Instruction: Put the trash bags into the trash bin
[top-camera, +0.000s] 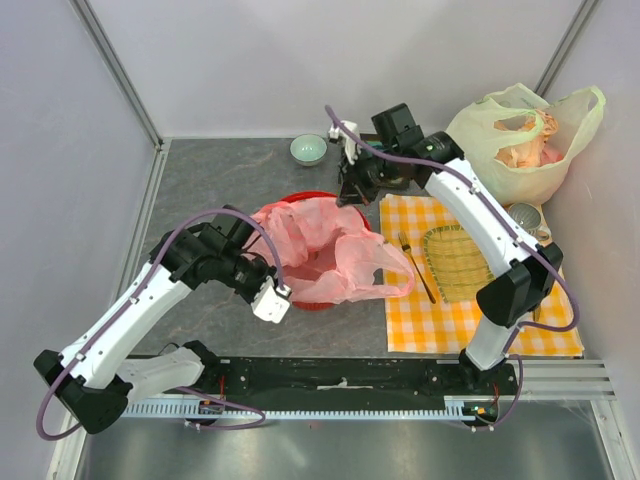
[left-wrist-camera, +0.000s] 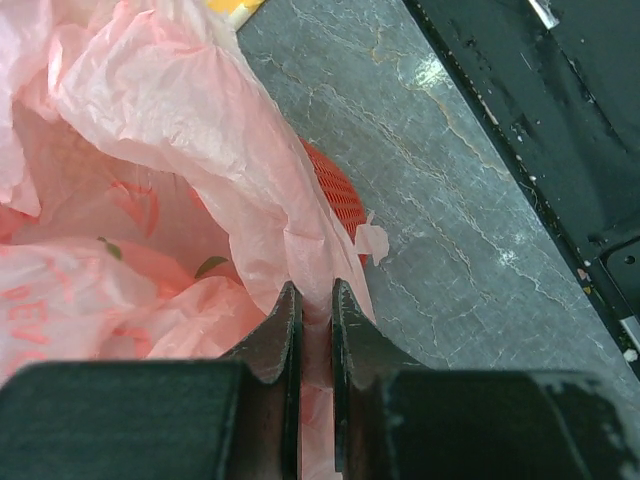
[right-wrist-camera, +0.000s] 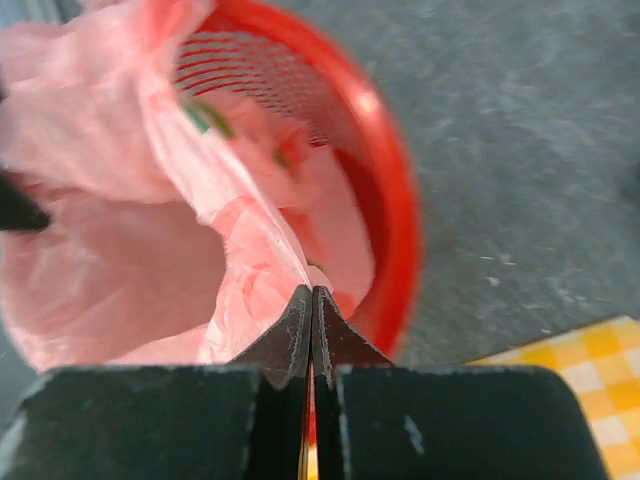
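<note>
The pink trash bag (top-camera: 330, 252) lies spread open over the red mesh trash bin (top-camera: 312, 198) at the table's middle and covers most of it. One loop hangs over the right side toward the checkered cloth. My left gripper (top-camera: 272, 298) is at the bin's near-left side, shut on a fold of the bag (left-wrist-camera: 200, 130); red mesh (left-wrist-camera: 335, 190) shows beside it. My right gripper (top-camera: 352, 190) is at the bin's far-right rim, shut on the bag's edge (right-wrist-camera: 250, 240), above the red rim (right-wrist-camera: 395, 210).
A small green bowl (top-camera: 308, 149) stands behind the bin. A yellow checkered cloth (top-camera: 470, 320) at the right carries a bamboo tray (top-camera: 457, 262) and a dark utensil (top-camera: 415, 265). A large pale yellow-green bag (top-camera: 525, 140) fills the far right corner.
</note>
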